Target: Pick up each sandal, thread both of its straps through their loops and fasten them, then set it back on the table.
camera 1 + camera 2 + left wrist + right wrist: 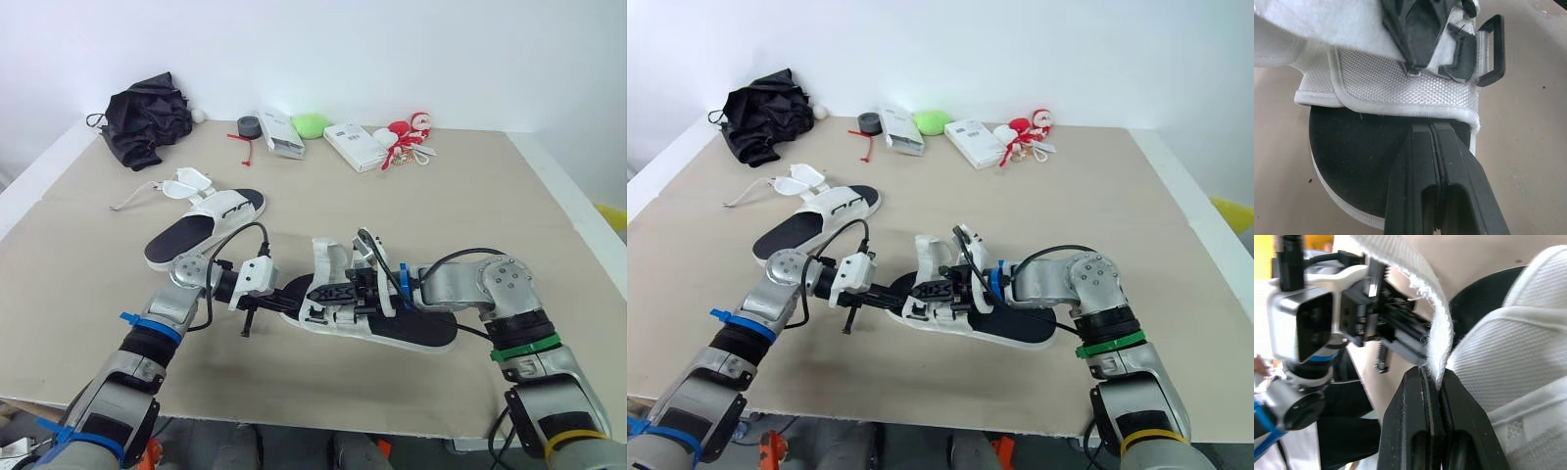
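1. The near sandal, white with a black footbed, lies flat on the desk at about 6 o'clock from the desk's middle, with its toe end toward my left arm.
2. Its straps stand up loose over the footbed. One strap, with a fuzzy edge, is pinched in my right claw, whose fingers are closed tight on the fabric.
3. A dark rectangular loop hangs off the side of the sandal's white band, just beside the left claw's tips. I see nothing threaded through it.
4. My left claw comes in from 9 o'clock, fingers pressed together, tips touching the edge of the white band over the footbed. I can't tell whether any fabric is caught between them; it looks more like a bracing push.
5. The second sandal lies at roughly 10 o'clock, well apart from both claws, its straps splayed open.
6. Along the far edge around 12 o'clock sit a tape roll, white boxes, a green lump and a red-and-white trinket; a black cloth is at 11 o'clock.
7. My read on progress: early. No strap on either sandal looks fastened. Threading and fastening both straps of this one remain, then the whole routine on the other.
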